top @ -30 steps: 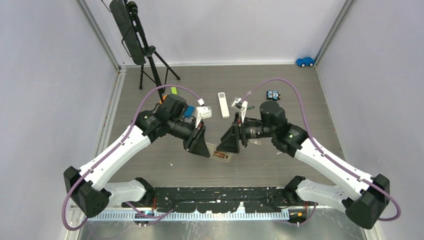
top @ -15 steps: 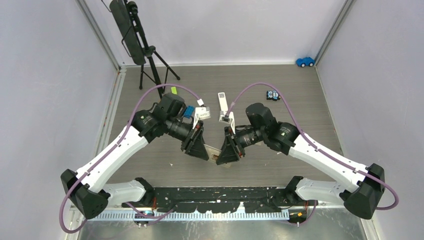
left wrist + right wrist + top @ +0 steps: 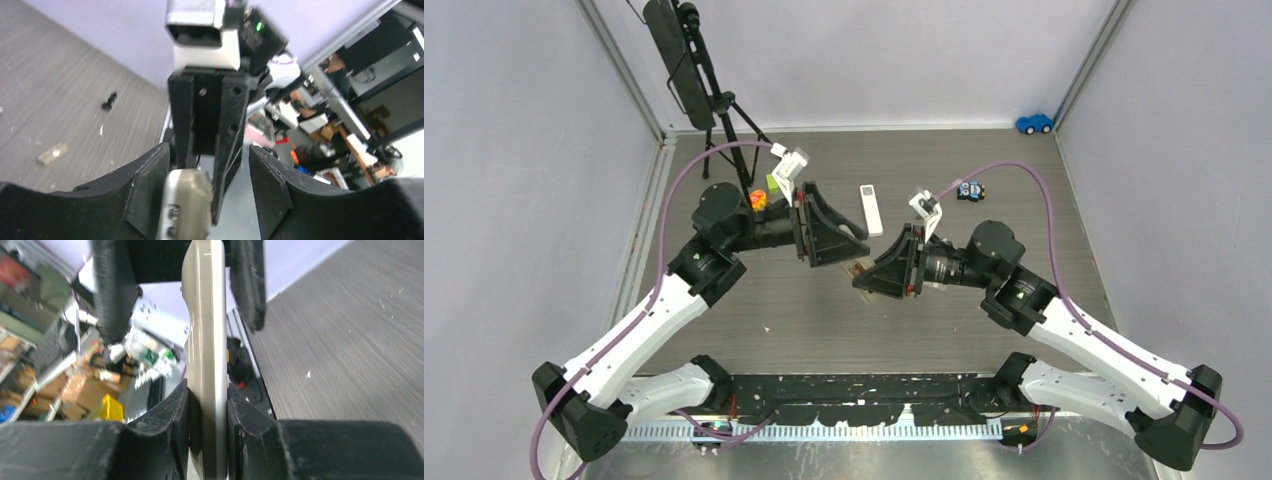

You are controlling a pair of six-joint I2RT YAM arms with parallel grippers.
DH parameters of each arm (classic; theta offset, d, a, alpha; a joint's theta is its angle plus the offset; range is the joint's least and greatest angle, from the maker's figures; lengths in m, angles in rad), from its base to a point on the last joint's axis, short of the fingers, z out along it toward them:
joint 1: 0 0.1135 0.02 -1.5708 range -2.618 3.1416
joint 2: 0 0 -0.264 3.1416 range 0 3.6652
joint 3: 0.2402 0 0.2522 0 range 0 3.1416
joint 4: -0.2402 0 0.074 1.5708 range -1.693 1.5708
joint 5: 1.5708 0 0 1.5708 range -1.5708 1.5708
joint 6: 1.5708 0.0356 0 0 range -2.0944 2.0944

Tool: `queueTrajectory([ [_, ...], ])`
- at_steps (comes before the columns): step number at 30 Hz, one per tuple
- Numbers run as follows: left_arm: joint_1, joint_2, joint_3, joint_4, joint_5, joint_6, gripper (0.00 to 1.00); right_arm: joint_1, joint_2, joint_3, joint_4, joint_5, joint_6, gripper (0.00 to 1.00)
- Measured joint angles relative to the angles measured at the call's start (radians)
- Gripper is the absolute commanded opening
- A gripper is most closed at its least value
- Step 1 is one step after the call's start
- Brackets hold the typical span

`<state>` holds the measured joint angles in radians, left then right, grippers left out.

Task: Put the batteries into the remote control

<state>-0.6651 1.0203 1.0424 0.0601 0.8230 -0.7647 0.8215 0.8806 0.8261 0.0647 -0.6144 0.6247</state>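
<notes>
The right gripper (image 3: 207, 390) was clenched on the grey remote control (image 3: 206, 330), which stood edge-on between its fingers, held above the table (image 3: 984, 160) near the centre of the top view. The left gripper (image 3: 207, 157) faced it with jaws released, one finger on either side of the remote's far end with gaps showing. A white remote (image 3: 871, 210) lay flat on the table just above them. A blue toy car (image 3: 1033, 123) sat in the upper right corner.
</notes>
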Motion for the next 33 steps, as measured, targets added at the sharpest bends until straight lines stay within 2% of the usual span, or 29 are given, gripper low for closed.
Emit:
queueTrajectory([
  [2, 0.001, 0.016, -0.010, 0.132, -0.040, -0.098, 0.56, 0.000, 0.009, -0.032, 0.114, 0.055, 0.085, 0.00],
  [5, 0.005, 0.047, -0.021, 0.261, -0.083, -0.200, 0.46, 0.000, 0.018, -0.083, 0.266, 0.111, 0.175, 0.00],
  [8, 0.010, 0.078, -0.028, 0.340, -0.108, -0.259, 0.46, 0.001, 0.019, -0.112, 0.361, 0.162, 0.243, 0.00],
  [13, 0.029, 0.111, -0.034, 0.424, -0.105, -0.336, 0.52, 0.002, 0.030, -0.155, 0.481, 0.216, 0.309, 0.00],
  [16, 0.053, 0.116, -0.050, 0.462, -0.092, -0.378, 0.49, 0.001, 0.034, -0.175, 0.526, 0.249, 0.333, 0.00],
  [24, 0.092, 0.137, -0.058, 0.484, -0.044, -0.417, 0.24, 0.001, 0.035, -0.195, 0.576, 0.285, 0.350, 0.00],
  [25, 0.093, 0.140, -0.058, 0.484, -0.039, -0.418, 0.18, 0.001, 0.036, -0.195, 0.573, 0.286, 0.350, 0.00],
  [26, 0.097, 0.143, -0.058, 0.484, -0.035, -0.417, 0.05, 0.001, 0.037, -0.195, 0.570, 0.287, 0.349, 0.00],
  [27, 0.099, 0.146, -0.058, 0.483, -0.031, -0.412, 0.00, 0.000, 0.039, -0.195, 0.567, 0.289, 0.351, 0.01],
  [28, 0.102, 0.149, -0.058, 0.482, -0.028, -0.413, 0.00, -0.001, 0.042, -0.195, 0.565, 0.289, 0.348, 0.03],
  [31, 0.108, 0.151, -0.058, 0.475, -0.022, -0.401, 0.00, -0.001, 0.045, -0.194, 0.554, 0.291, 0.346, 0.53],
  [32, 0.111, 0.151, -0.058, 0.466, -0.019, -0.388, 0.00, -0.001, 0.044, -0.192, 0.542, 0.296, 0.342, 0.63],
  [33, 0.112, 0.149, -0.058, 0.449, -0.017, -0.367, 0.00, -0.001, 0.044, -0.187, 0.519, 0.303, 0.338, 0.69],
])
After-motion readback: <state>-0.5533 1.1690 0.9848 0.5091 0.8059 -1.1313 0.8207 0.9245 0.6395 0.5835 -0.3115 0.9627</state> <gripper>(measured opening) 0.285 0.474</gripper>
